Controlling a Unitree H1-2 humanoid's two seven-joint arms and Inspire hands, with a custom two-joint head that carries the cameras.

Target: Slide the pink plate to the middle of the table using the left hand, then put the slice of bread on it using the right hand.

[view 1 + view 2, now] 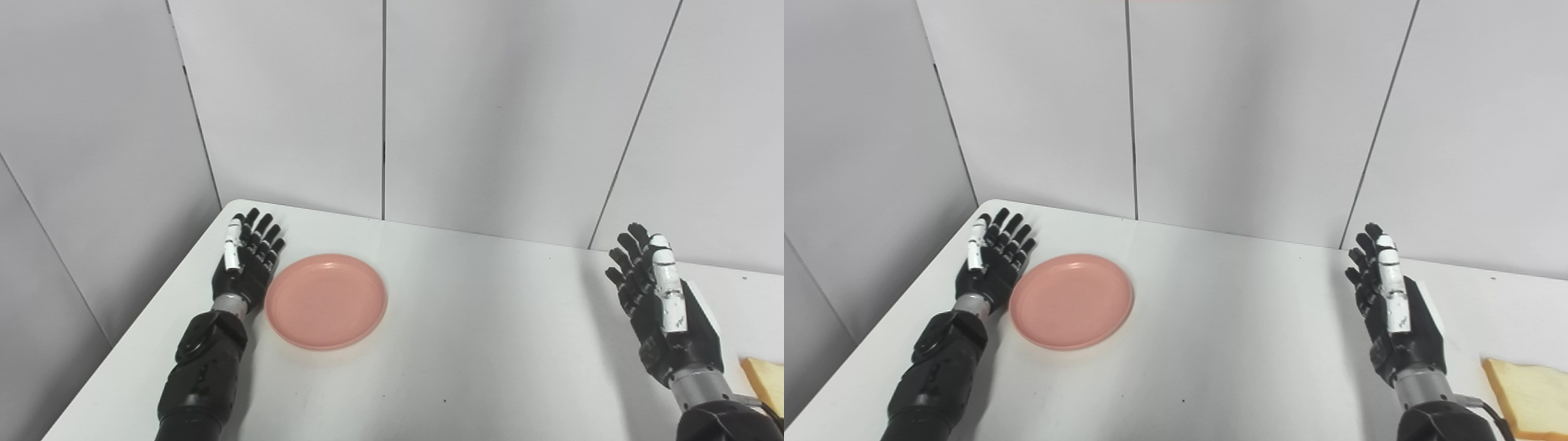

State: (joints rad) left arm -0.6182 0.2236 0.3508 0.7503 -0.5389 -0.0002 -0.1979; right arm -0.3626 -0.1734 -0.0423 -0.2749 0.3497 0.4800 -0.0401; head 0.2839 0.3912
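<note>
A: What sits on the white table (478,318)?

B: A round pink plate (326,301), smooth, shallow and matte like plastic, with a raised rim, lying on the left part of the top. The left hand (245,260) lies just beside its left edge, black fingers straight and slightly apart, holding nothing.

A: And the bread?

B: The slice of bread (1528,395), pale crumb with a tan crust, lies flat at the near right edge. The right hand (1390,312) hovers to its left, fingers extended and empty.

A: Any writing?

B: None that I can read; the grey wall panels (490,110) are plain.
</note>
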